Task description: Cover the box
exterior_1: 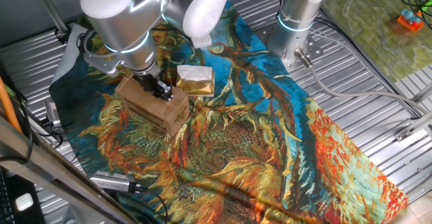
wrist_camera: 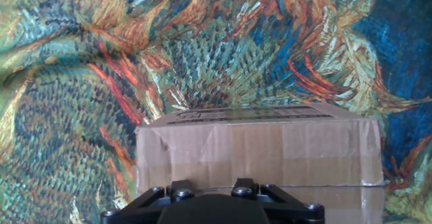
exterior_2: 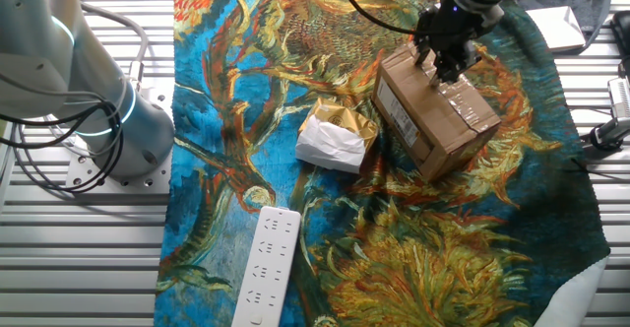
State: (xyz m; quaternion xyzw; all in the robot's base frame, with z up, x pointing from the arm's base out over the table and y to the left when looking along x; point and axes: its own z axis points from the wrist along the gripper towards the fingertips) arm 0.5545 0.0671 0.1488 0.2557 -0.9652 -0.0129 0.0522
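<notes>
The box (exterior_1: 155, 106) is a brown cardboard carton lying on the painted cloth, its flaps folded down flat and a clear tape strip along the top. It also shows in the other fixed view (exterior_2: 438, 120) and fills the lower half of the hand view (wrist_camera: 260, 150). My gripper (exterior_1: 160, 89) points down onto the box's top near one end, touching or almost touching it. In the other fixed view the gripper (exterior_2: 445, 66) looks narrow and holds nothing. The hand view shows only the gripper's (wrist_camera: 210, 187) knuckles; the tips are hidden.
A gold-and-white packet (exterior_1: 196, 81) lies beside the box, seen also in the other fixed view (exterior_2: 335, 140). A white power strip (exterior_2: 266, 268) lies on the cloth. The arm's base (exterior_1: 297, 21) stands at the back. A metal cylinder (exterior_1: 111, 180) lies near the front edge.
</notes>
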